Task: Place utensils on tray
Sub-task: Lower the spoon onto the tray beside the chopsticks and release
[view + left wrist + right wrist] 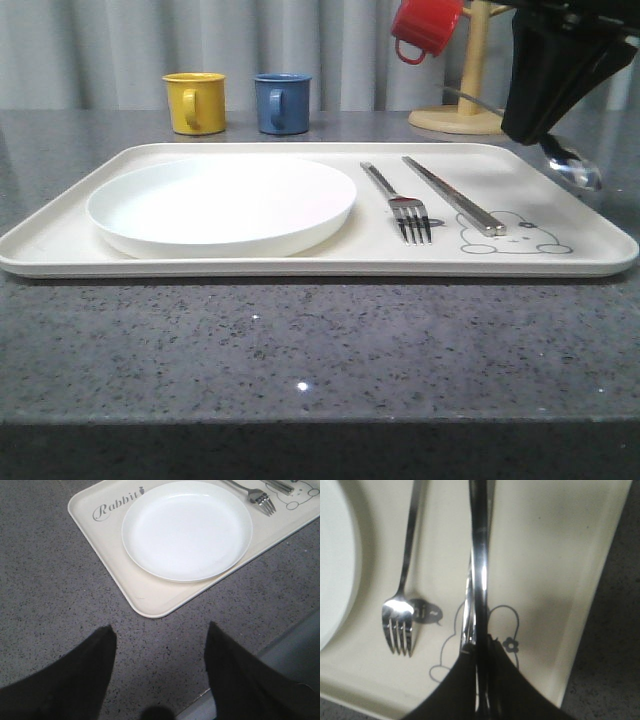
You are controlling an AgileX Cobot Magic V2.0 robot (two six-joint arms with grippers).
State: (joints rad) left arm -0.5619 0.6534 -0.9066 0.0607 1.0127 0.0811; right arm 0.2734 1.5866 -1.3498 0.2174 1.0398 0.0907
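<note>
The speckled dark grey stone table (300, 350) carries the large cream rectangular plastic tray (250, 262) with its raised rim and grey rabbit drawing. On the tray's left part sits a round white plate (222, 203). To the plate's right lie the silver four-tined fork (400, 205) and, just beside it, the pair of straight silver chopsticks (452, 194), both already in place.

The step in hand looks like the last one: bringing over the long-handled silver spoon (572, 166). The black right pincer (548, 138) is pinching the spoon by its handle, and the shiny bowl hangs below it over the tray's far right edge. The next move calls for lowering the spoon onto the bare strip of tray to the right of the chopsticks, roughly parallel to them, then letting go without knocking them.

The right wrist view shows what the front view cannot: the spoon's handle (480, 570) runs straight out from the right pincer (482, 680), lined up almost over the chopsticks (468, 610), with the fork (402, 605) off to one side and open tray on the other. So a sideways shift toward that open part seems needed.

The left wrist view gives the "Rabbit" script (117, 506) on the tray and the black left pincer (160, 675) spread wide, holding nothing, above bare table near the tray's corner.

Behind the tray stand a yellow mug (195, 102) and a blue mug (282, 102); a red mug (425, 28) hangs on a wooden stand (465, 110).
</note>
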